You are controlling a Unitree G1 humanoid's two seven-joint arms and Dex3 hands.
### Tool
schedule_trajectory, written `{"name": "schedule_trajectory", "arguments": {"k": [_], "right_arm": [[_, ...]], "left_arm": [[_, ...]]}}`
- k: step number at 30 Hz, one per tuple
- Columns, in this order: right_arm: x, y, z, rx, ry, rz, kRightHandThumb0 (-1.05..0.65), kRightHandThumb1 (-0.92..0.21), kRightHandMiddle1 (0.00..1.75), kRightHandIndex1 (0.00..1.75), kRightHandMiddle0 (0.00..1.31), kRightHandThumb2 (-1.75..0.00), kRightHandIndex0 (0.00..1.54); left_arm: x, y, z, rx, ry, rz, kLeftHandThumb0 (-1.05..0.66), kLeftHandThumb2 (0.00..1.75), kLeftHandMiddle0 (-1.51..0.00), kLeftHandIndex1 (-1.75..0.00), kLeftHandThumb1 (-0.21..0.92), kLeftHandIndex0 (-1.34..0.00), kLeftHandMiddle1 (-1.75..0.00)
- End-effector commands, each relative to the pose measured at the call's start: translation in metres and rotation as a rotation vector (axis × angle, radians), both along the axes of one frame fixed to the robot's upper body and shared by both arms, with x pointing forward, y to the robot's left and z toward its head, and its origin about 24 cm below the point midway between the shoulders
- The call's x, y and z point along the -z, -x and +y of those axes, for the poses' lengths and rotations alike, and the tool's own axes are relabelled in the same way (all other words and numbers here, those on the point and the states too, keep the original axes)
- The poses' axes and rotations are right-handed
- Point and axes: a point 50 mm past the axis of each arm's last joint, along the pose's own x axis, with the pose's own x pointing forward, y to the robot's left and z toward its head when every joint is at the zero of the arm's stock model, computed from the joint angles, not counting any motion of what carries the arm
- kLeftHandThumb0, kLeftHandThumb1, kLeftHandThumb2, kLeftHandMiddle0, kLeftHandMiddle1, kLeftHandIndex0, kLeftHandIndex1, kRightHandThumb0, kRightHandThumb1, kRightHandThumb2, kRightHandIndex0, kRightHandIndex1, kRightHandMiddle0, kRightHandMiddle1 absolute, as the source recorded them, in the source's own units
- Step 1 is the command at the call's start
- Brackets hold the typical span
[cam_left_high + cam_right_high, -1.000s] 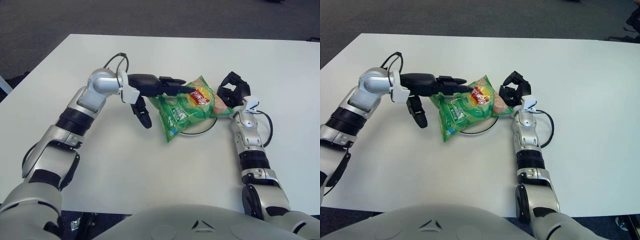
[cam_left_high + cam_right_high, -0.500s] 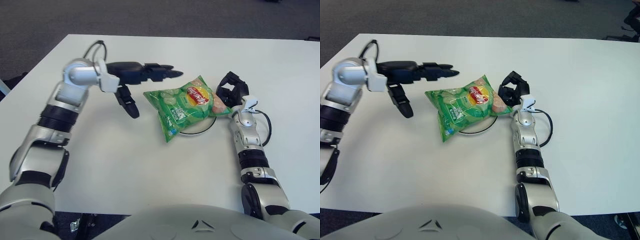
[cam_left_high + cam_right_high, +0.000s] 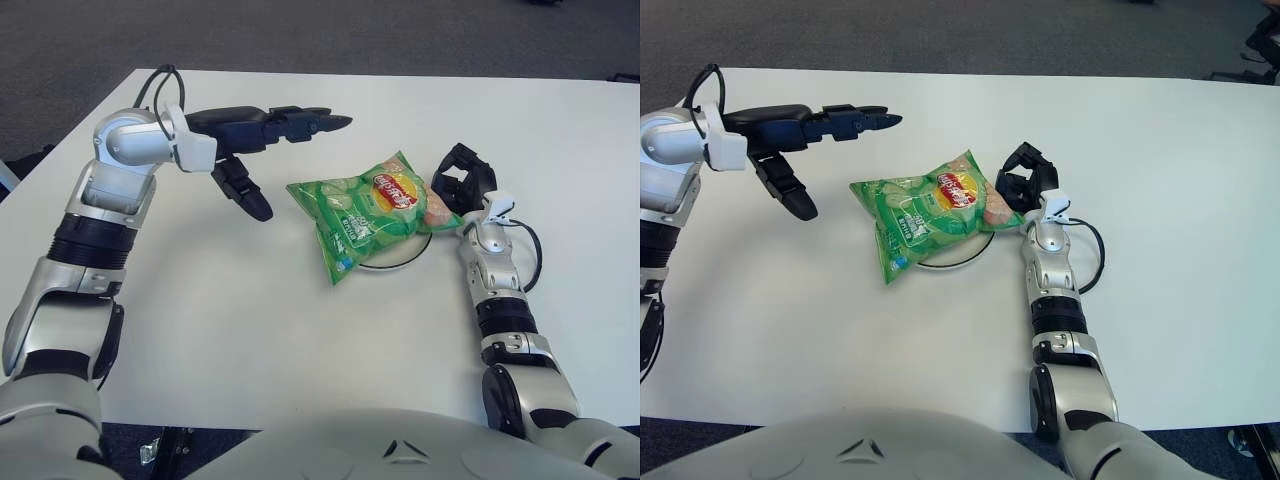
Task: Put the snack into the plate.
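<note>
Left hand [image 3: 262, 135], fingers spread and empty, hovers beside the crinkly green snack bag [image 3: 372, 210] lying across the round plate [image 3: 400, 259].

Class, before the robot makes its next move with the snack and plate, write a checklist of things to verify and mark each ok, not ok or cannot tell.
1. Snack bag lies over the plate: ok, though its lower left corner overhangs onto the table.
2. Left hand free of the bag: ok, fingers extended, above and left of it, holding nothing.
3. Right hand free of the bag: cannot tell, its curled fingers sit right at the bag's right edge.
4. Plate flat on the table: cannot tell, mostly hidden under the bag.
5. Bag intact: ok, no tear visible.
</note>
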Motion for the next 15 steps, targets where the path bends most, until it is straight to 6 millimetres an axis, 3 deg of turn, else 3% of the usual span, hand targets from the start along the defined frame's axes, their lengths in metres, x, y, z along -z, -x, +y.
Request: {"name": "schedule_trajectory", "arguments": {"k": [1,4,7,15], "right_arm": [[0.037,0.019,-0.004,0.022,-0.032,0.122,-0.53,-0.20,1.75,1.75,0.71,-1.46,1.33],[0.037,0.019,-0.004,0.024,-0.031,0.122,-0.53,-0.20,1.75,1.75,0.71,-1.46,1.33],[0.037,0.019,-0.004,0.028,-0.029,0.125,-0.53,-0.20,1.75,1.75,0.71,-1.46,1.33],[0.037,0.019,-0.003,0.025,-0.036,0.125,-0.53,-0.19,1.75,1.75,0.72,-1.46,1.33]], "left_arm": [[0.003,-0.002,0.006,-0.014,0.097,0.084,-1.04,0.22,0.00,0.00,0.87,0.00,0.00],[0.007,-0.005,0.009,-0.031,0.143,0.124,-1.02,0.23,0.00,0.00,0.88,-0.01,0.00],[0.017,-0.012,0.030,-0.139,0.152,0.137,-1.01,0.24,0.00,-0.02,0.90,-0.03,0.00],[0.038,-0.017,0.037,-0.273,0.285,0.104,-1.00,0.35,-0.10,-0.47,0.91,0.00,-0.05]]}}
